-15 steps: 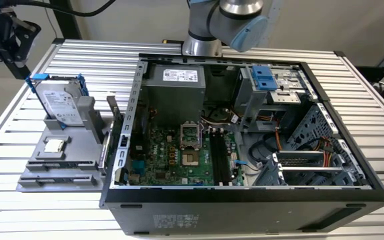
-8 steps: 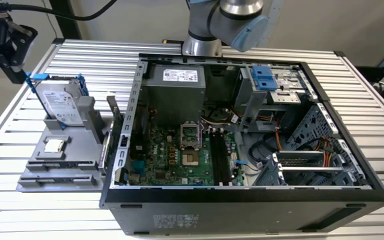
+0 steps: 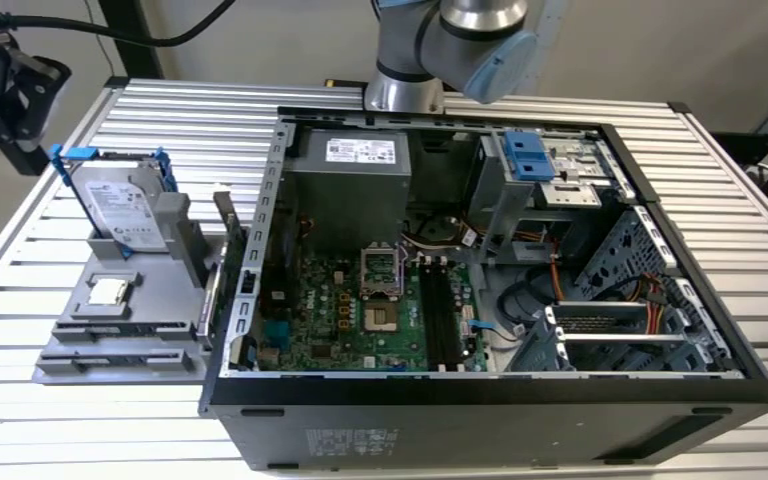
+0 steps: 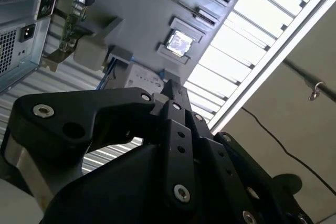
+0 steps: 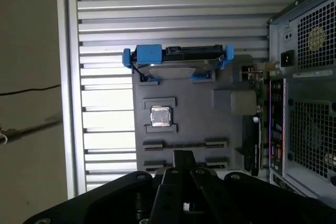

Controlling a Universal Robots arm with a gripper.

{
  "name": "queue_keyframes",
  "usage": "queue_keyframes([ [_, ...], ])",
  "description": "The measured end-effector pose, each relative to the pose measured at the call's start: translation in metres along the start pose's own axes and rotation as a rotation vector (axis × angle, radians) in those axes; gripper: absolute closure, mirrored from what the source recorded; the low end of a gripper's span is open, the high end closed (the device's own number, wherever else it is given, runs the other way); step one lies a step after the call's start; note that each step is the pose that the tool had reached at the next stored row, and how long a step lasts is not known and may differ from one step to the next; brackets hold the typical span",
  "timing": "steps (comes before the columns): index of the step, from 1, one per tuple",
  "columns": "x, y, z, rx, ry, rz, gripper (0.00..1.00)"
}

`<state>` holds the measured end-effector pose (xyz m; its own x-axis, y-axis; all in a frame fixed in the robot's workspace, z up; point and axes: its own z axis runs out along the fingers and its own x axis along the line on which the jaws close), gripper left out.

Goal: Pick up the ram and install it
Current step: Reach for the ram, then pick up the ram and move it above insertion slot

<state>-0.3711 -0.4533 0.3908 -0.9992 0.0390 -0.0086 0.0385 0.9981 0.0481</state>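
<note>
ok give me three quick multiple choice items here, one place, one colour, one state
1. The computer case is: A closed B open, motherboard showing C upside down
2. The hard drive stands: A inside the case B on the floor C on the grey fixture beside it
3. Its frame is: A blue B red C yellow
Answers: B, the motherboard lies exposed; C, the drive stands on the fixture at the exterior view's left of the case; A, blue ends show in the first wrist view.
</note>
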Motion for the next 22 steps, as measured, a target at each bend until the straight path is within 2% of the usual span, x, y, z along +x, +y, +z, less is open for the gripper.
queue_keyframes([
  [4, -0.0001, -0.0023, 0.0002, -0.0002, 0.0011, -0.023, 1.00],
  [22, -0.0017, -0.0330, 0.0004, 0.0000, 0.0091, -0.024, 1.00],
])
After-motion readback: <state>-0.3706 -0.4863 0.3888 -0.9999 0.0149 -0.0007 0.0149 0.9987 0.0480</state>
